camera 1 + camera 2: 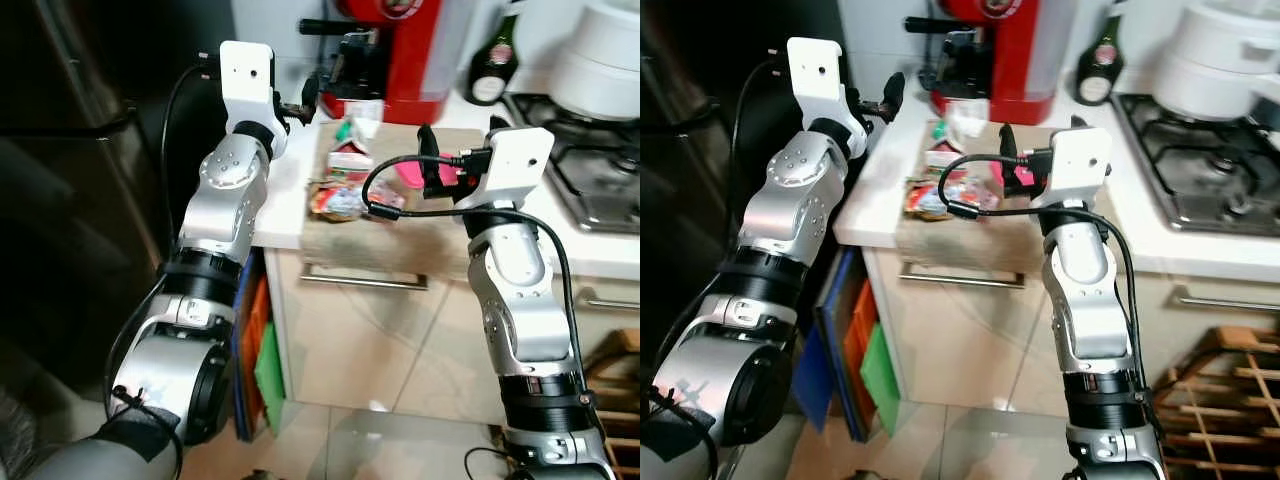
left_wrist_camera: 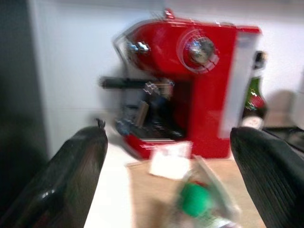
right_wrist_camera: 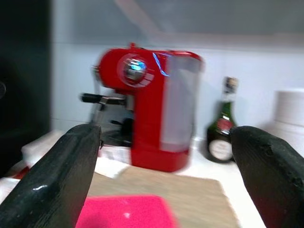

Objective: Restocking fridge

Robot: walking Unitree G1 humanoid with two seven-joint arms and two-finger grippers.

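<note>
The left gripper (image 1: 300, 104) is held spread above the bench's (image 1: 285, 205) left edge. Packets (image 1: 340, 185) are heaped on a mat near the front edge; they are judged light, soft and crinkly, best pinched mid-body. The right gripper (image 3: 166, 180) is spread over a pink pack (image 3: 126, 211), seen plainly from its wrist.

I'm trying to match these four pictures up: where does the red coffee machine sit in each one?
Left eye view: red coffee machine at top centre, behind the cutting board.
Right eye view: top centre.
Left wrist view: centre right.
Right wrist view: centre.
Shared landmark: the dark green bottle beside it.
</note>
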